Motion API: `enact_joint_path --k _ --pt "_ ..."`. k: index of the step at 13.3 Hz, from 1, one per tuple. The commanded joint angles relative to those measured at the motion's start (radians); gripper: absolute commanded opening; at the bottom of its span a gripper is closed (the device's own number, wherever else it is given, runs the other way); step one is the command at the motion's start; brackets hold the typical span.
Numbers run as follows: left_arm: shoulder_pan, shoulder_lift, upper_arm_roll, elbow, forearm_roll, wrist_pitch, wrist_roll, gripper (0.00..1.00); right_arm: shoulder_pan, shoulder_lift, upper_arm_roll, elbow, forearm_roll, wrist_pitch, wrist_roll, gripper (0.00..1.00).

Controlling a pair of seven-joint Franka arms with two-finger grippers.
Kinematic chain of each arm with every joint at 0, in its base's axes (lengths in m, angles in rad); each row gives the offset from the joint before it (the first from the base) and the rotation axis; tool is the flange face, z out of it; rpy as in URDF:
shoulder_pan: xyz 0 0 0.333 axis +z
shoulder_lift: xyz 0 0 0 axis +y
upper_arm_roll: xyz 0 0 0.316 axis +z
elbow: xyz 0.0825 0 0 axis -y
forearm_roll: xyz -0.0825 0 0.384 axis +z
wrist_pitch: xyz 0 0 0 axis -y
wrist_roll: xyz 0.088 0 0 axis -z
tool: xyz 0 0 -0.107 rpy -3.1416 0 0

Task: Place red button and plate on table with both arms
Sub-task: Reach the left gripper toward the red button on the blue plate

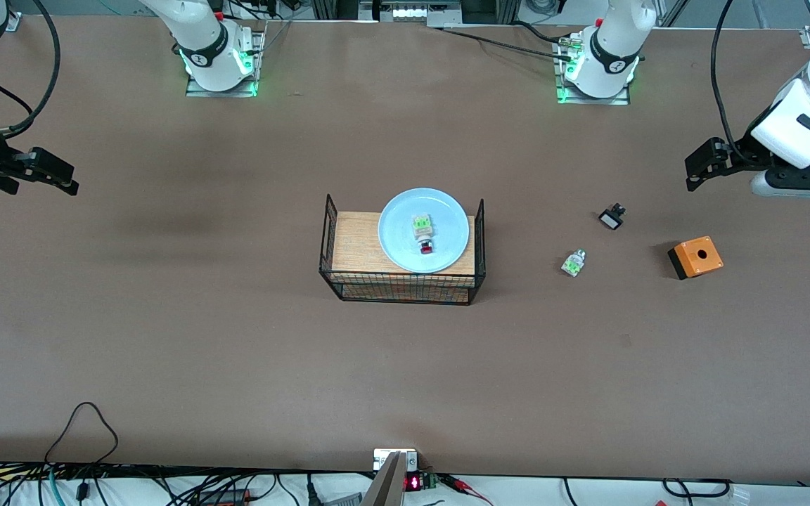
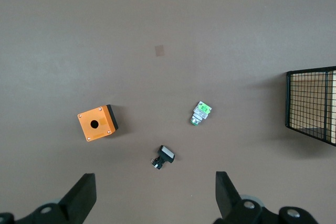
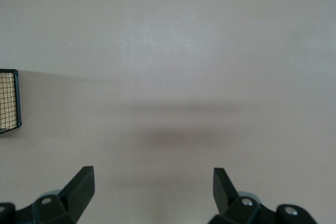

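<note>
1 plate (image 1: 447, 228), 1 red button (image 1: 426, 247), 2 end effectors open.

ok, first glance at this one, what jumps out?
The pale blue plate on the wire rack mid-table, with the red button lying in it beside a green-marked piece. Next, the orange box on the table toward the left arm's end. Both grippers, left and right, wait open over the table's ends.

A round pale blue plate (image 1: 423, 230) carries a red-capped, green-marked white button (image 1: 424, 234); off toward the left arm lies an orange-topped black box (image 1: 695, 257).
</note>
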Motion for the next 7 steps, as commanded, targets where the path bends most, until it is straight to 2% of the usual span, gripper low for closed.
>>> enact_joint_path --k 1,5,7 --pt "-0.008 -0.018 0.011 -0.007 -0.018 0.002 0.011 1.00 0.003 -0.003 -0.001 0.011 -0.006 -0.016 -0.001 1.00" --pt "-0.025 -0.018 0.005 -0.006 -0.021 -0.008 0.011 1.00 0.000 -0.003 -0.001 0.011 -0.006 -0.016 0.002 1.00" --pt "-0.075 -0.016 -0.032 -0.002 -0.023 -0.028 0.000 1.00 -0.001 -0.001 -0.001 0.009 -0.006 -0.016 0.003 1.00"
